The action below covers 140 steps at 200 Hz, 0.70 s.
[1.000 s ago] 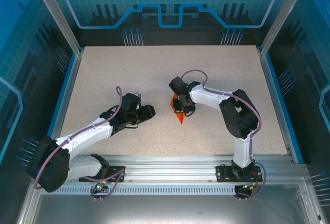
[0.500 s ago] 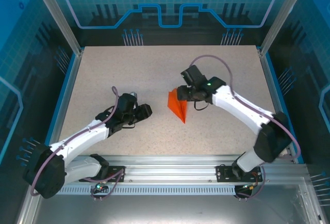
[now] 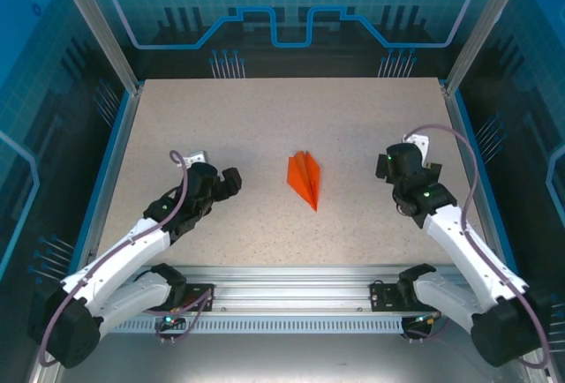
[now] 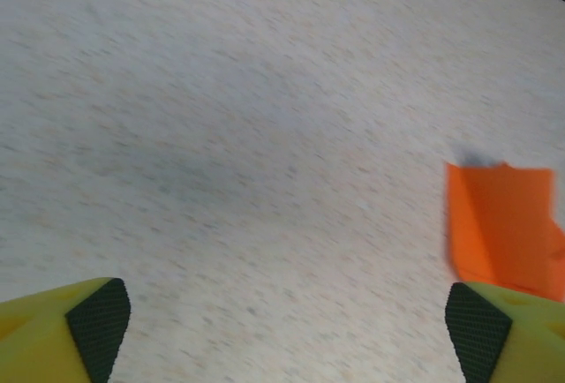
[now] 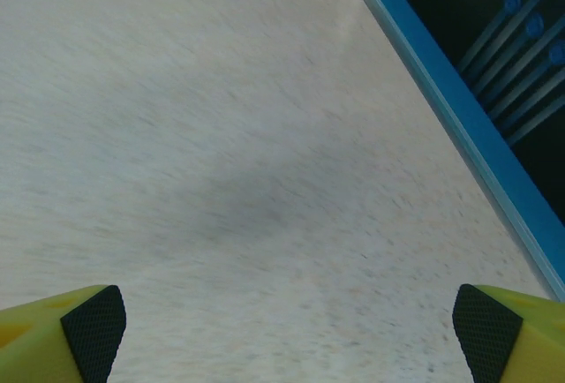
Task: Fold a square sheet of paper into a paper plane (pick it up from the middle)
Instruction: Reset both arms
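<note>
Looking at the paper plane [image 3: 305,180] lying flat around the middle of the speckled beige worktop [image 3: 265,118]: narrow dart shape, centre crease showing, tip aimed at the near edge. Plain bright orange, not gripped by either arm. Spotted the left pincer [image 3: 229,180] off to the plane's left, well apart from it, over bare worktop. From its wrist view, black pads [image 4: 99,317] spread wide into both bottom corners, with a chunk of the orange paper peeking in at the right edge just above the right-hand pad. Same deal with the right pincer [image 3: 395,164] over on the plane's right, also well apart from it and nearer the blue side rail [image 5: 441,101]. Wide apart too going by its wrist view, just blurry worktop between the pads. Behind it all, a blue back panel [image 3: 282,12] with a gear outline and line graphics, too faint to read anything off it.
</note>
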### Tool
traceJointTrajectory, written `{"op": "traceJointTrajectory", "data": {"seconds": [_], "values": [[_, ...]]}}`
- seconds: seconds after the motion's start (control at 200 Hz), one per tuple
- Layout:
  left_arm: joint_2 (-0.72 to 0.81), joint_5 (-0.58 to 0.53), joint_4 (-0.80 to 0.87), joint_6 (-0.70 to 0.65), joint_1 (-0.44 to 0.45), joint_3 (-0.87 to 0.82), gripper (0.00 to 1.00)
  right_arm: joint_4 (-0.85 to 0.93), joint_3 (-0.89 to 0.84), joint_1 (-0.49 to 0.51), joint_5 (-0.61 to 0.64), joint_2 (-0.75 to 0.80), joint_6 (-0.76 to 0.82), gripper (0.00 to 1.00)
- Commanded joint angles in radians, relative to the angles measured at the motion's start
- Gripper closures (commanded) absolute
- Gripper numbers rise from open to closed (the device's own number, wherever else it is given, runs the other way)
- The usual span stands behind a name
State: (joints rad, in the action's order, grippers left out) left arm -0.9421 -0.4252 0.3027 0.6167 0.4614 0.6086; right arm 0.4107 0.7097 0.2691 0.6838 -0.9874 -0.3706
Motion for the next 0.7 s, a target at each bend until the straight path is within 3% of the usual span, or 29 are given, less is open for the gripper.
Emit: {"op": "traceJointTrajectory", "data": {"seconds": [0.0,0.095,0.21,0.415,0.515,0.565,0.695], "values": [[-0.033,-0.192,0.052,-0.1,-0.052,0.027,0.02,-0.251,-0.122,-0.101,-0.134,-0.063,0.159,0.01],[-0.063,-0.257,0.019,-0.144,-0.097,0.028,0.02,-0.361,-0.165,-0.149,-0.178,-0.15,0.171,0.01],[-0.09,-0.23,-0.025,-0.18,-0.163,0.031,0.02,-0.712,-0.271,-0.162,-0.27,-0.232,0.243,0.01],[-0.101,-0.212,-0.186,-0.323,-0.202,-0.02,0.01,-1.024,-0.281,-0.167,-0.401,-0.36,0.326,0.01],[-0.112,-0.177,-0.25,-0.337,-0.237,-0.046,0.02,-1.132,-0.283,-0.175,-0.456,-0.479,0.35,0.01],[-0.121,-0.153,-0.276,-0.343,-0.25,-0.056,0.02,-1.267,-0.317,-0.174,-0.49,-0.531,0.376,0.01],[-0.14,-0.141,-0.322,-0.372,-0.275,-0.069,0.02,-1.183,-0.291,-0.186,-0.521,-0.514,0.366,0.0]]}}
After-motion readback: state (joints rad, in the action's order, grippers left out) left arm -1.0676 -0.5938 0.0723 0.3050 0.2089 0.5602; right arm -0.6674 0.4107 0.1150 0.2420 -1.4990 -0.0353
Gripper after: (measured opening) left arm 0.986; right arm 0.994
